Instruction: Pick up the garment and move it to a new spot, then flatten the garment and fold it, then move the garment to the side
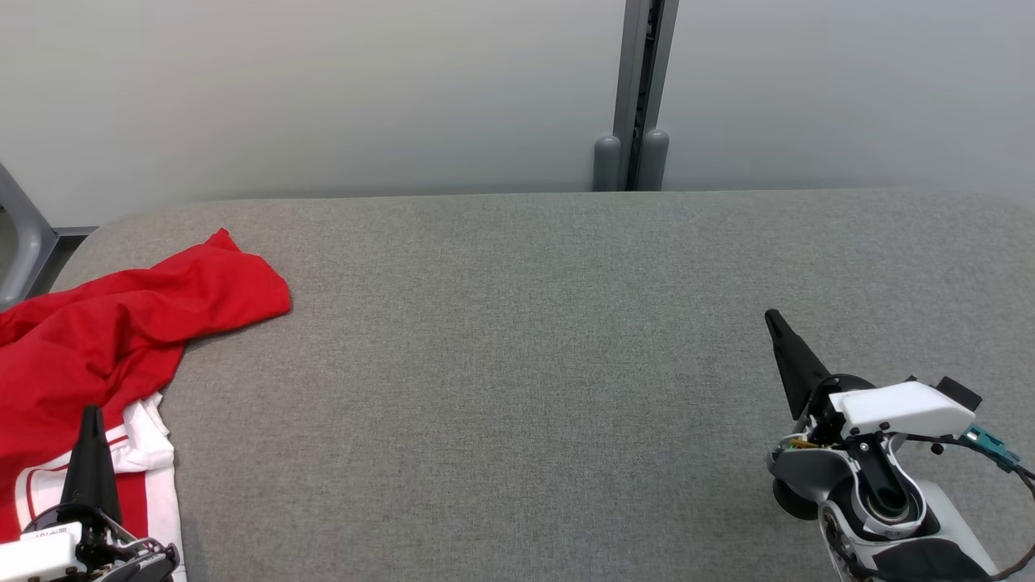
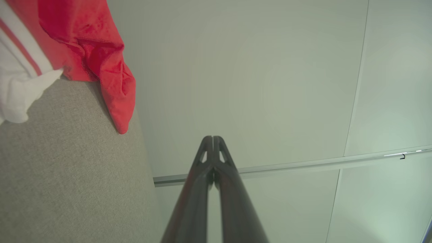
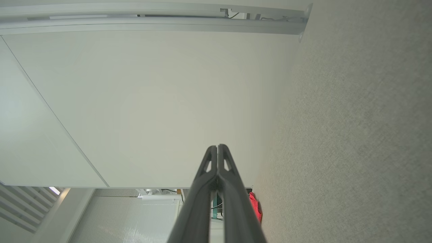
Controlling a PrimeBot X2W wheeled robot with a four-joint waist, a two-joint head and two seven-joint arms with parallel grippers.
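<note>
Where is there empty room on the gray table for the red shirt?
The whole middle of the table is bare, from the shirt across to the right tool, and back to the wall. The left edge is crowded: the shirt lies bunched there by the left tool.

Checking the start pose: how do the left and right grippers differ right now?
In the head view the left gripper overlaps the garment; the right gripper has bare table behind it. The left gripper points straight up that view; the right gripper leans leftward. Both are shut and hold nothing.
</note>
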